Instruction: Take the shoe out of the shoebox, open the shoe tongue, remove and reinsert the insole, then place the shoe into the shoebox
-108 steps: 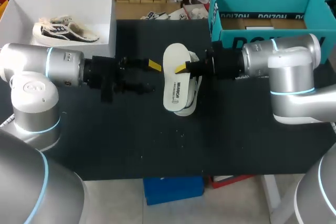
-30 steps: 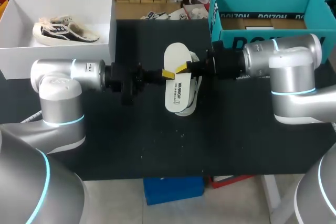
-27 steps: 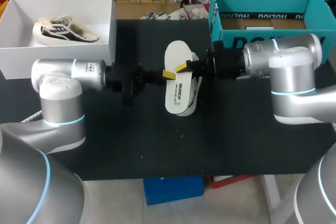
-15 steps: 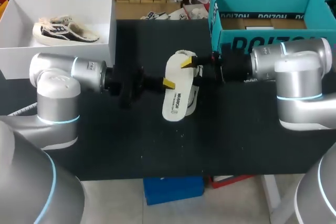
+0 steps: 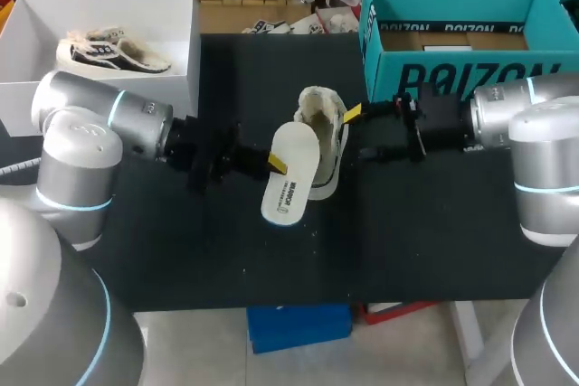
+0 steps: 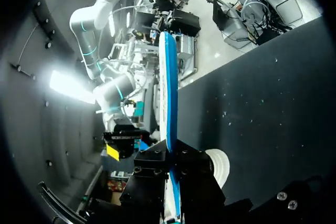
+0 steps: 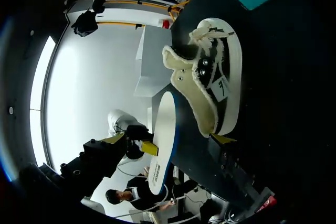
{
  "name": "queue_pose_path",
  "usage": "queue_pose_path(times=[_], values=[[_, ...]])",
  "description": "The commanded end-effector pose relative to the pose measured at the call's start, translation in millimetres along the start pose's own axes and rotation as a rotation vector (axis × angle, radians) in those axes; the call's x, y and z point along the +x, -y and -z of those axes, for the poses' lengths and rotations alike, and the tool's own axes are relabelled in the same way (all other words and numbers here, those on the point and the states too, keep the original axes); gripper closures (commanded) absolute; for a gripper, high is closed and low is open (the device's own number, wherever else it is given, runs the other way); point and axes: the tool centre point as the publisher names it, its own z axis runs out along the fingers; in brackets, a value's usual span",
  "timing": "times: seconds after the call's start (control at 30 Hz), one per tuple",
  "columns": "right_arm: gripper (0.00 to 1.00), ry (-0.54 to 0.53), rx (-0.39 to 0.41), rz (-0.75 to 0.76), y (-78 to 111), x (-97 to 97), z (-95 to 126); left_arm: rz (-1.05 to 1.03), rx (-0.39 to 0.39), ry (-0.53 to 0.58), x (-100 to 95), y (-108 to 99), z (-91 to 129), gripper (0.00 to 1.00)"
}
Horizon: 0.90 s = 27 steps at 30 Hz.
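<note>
- Insole [image 5: 289, 183], white with a blue edge, out of the shoe [image 5: 324, 128] and held by the left gripper [image 5: 274, 163]; the two fingers pinch it from opposite faces at its long side
- left wrist view: the insole [image 6: 168, 93] stands edge-on, running straight out from between that gripper's black fingers [image 6: 152, 174]
- the insole hangs tilted over the table [image 5: 407, 241]; in the head view one end overlaps the shoe's side and the other points toward the table's near edge; whether that lower end touches the cloth cannot be told
- shoe lying on the black table near its middle, between the two grippers, opening upward; right wrist view shows its cream fleece collar, dark upper with laces and white sole [image 7: 210, 90]
- right gripper [image 5: 358, 133] just beside the shoe, on the side away from the insole; fingers spread apart with nothing between them
- right wrist view: one yellow fingertip [image 7: 223, 139] sits close by the shoe's sole edge; touching or just apart cannot be told
- teal shoebox [image 5: 389, 70] open at the table's far right, behind the right arm
- white box [image 5: 109, 8] at the far left, a second shoe [image 5: 109, 53] lying inside it
</note>
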Motion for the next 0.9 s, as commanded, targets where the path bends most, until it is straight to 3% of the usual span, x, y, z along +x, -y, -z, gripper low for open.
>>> queue_pose_path(times=[0.03, 0.37, 0.63, 0.8, 0.9], values=[[0.00, 0.052, -0.039, -0.010, 13.4, 2.9, 24, 0.018, -0.013, -0.088, -2.7, 11, 10, 1.00], [0.00, 0.139, -0.101, -0.028, 22.8, -2.3, 53, 0.043, 0.018, -0.198, -1.0, 19, 17, 1.00], [0.00, 0.192, -0.156, -0.025, 26.6, -2.0, 66, 0.076, 0.063, -0.263, 1.4, 20, 17, 1.00], [0.00, 0.226, -0.237, -0.035, 30.4, 0.7, 76, 0.094, 0.091, -0.295, 3.9, 18, 13, 1.00], [0.00, 0.226, -0.237, -0.035, 30.4, 0.7, 76, 0.099, 0.102, -0.308, 4.1, 19, 12, 1.00]])
